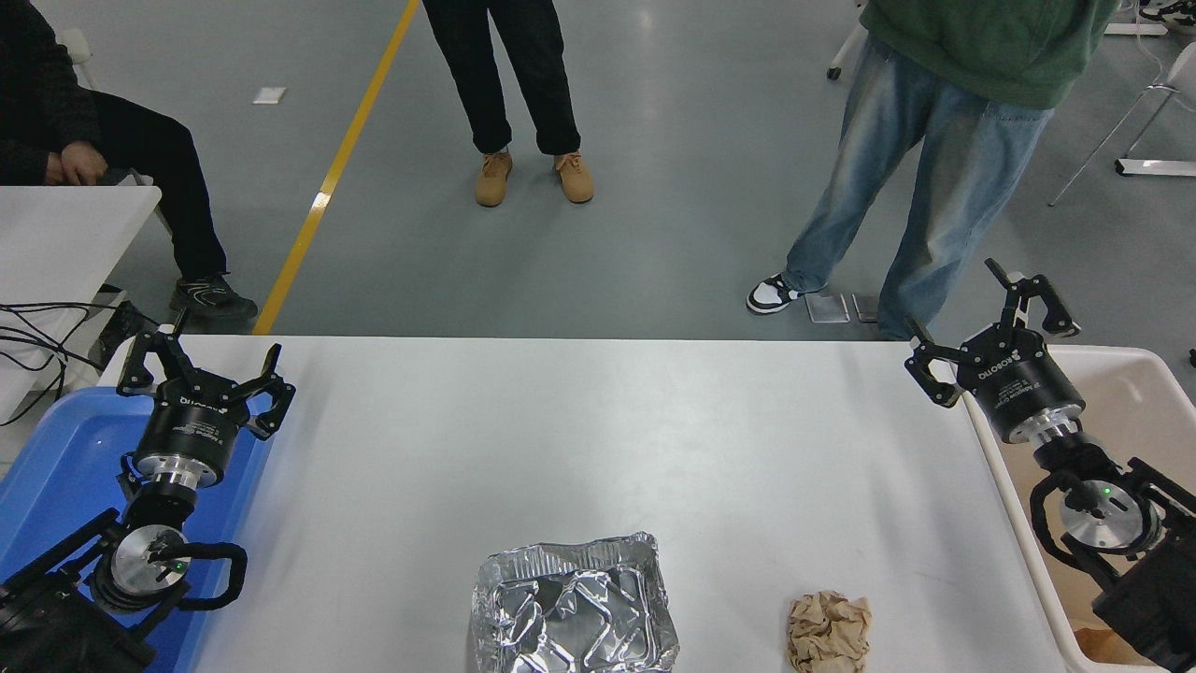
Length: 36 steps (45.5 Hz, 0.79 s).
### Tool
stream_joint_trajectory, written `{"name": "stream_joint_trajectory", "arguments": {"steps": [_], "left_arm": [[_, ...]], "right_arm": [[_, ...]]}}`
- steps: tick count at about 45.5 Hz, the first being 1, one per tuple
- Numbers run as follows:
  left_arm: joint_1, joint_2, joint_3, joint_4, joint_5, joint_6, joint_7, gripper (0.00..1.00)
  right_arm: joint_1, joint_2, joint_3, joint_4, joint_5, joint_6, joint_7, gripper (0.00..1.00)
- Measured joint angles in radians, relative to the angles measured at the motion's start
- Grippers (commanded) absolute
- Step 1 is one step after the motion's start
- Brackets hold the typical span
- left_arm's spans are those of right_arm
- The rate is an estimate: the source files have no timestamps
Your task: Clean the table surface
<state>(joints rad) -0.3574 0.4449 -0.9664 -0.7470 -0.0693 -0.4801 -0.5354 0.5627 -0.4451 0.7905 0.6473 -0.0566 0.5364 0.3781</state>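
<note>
The table surface (579, 439) is a wide white top filling the lower half of the head view. On it, near the front edge, lie a crumpled foil tray (572, 608) and a brown paper ball (828, 633). My right gripper (990, 332) hangs open over the table's far right corner, at the rim of a beige bin, with nothing between its fingers. Open as well, my left gripper (204, 372) stays parked at the far left edge, above the blue tray (56, 467).
A beige bin (1131, 393) stands off the right edge with a brown scrap at its bottom. A smaller white table (65, 234) with cables is at the left. Three people are beyond the far edge, one seated at left.
</note>
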Motion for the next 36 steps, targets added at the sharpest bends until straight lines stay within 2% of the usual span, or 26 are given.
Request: {"name": "stream_joint_trajectory", "arguments": {"steps": [18, 36], "left_arm": [[0.000, 0.000, 0.000, 0.000, -0.001, 0.000, 0.000, 0.99], [0.000, 0.000, 0.000, 0.000, -0.001, 0.000, 0.000, 0.99]], "right_arm": [[0.063, -0.146, -0.185, 0.167, -0.097, 0.003, -0.059, 1.00], [0.168, -0.272, -0.266, 0.366, -0.330, 0.003, -0.149, 1.00]]}}
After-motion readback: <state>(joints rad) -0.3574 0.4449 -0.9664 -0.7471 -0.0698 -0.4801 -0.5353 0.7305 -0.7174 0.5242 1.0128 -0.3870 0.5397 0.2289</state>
